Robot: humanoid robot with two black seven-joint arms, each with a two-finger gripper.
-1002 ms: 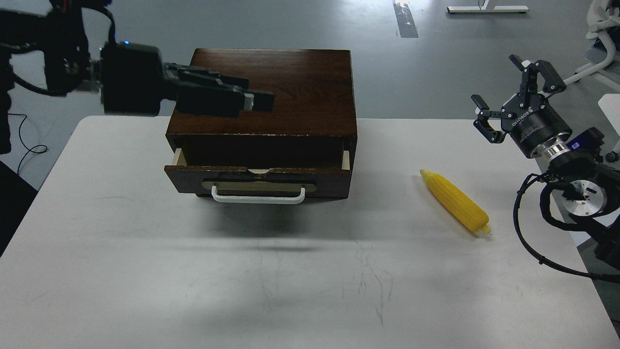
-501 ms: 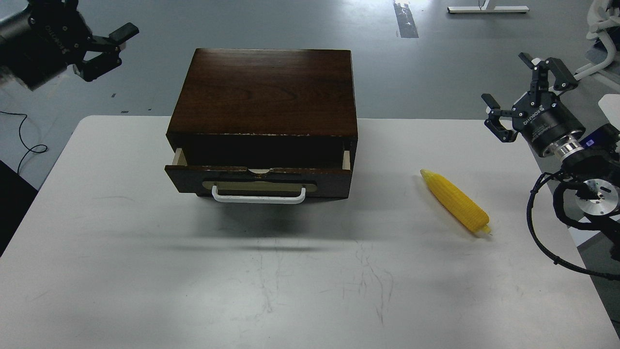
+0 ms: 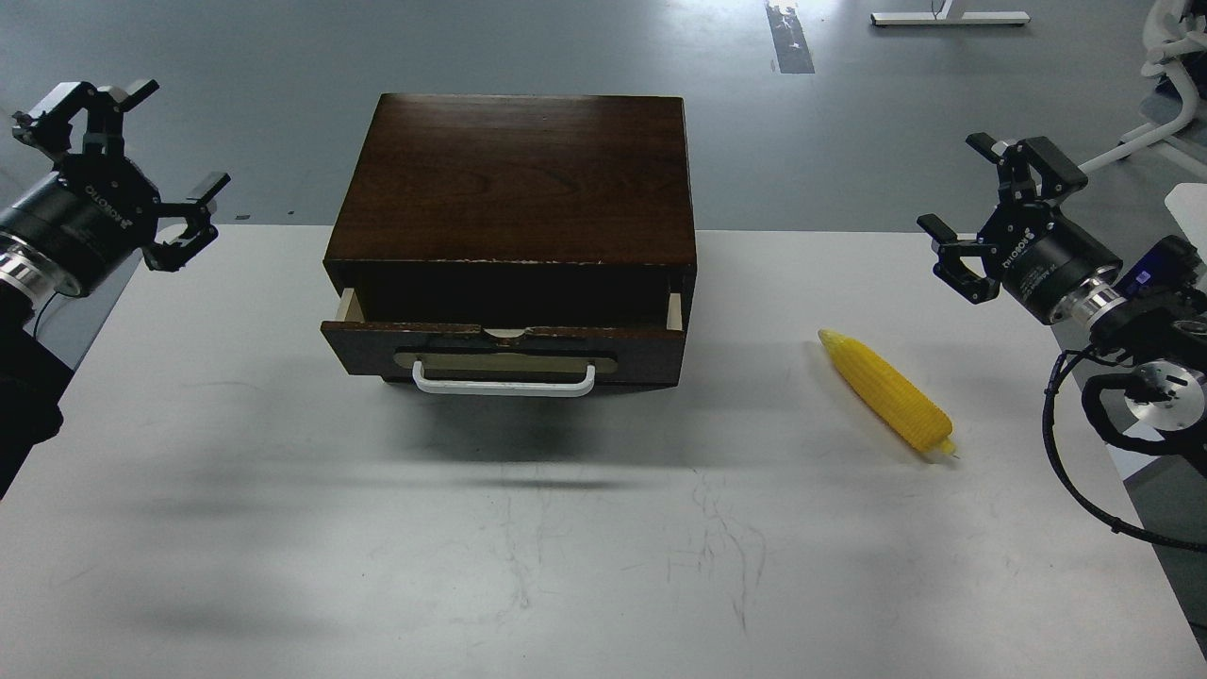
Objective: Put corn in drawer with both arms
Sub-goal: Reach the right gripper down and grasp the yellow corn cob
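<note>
The yellow corn [image 3: 886,393] lies on the white table [image 3: 283,528] to the right of the dark brown wooden box [image 3: 519,179], tip pointing to the far left. The drawer [image 3: 504,354] with its white bar handle [image 3: 503,382] is pulled partly out; its inside is dark. My left gripper [image 3: 118,160] is open and empty, raised at the far left, well away from the box. My right gripper [image 3: 990,212] is open and empty, raised at the right, behind and above the corn.
The box stands at the back middle of the table. Grey floor lies beyond the far edge. White frame parts [image 3: 1169,57] stand at the upper right. Cables hang from my right arm [image 3: 1066,453] at the table's right edge.
My left arm has swung away from over the box top to the far left and its gripper has stayed open. My right gripper shifted slightly. Corn and drawer have not moved.
</note>
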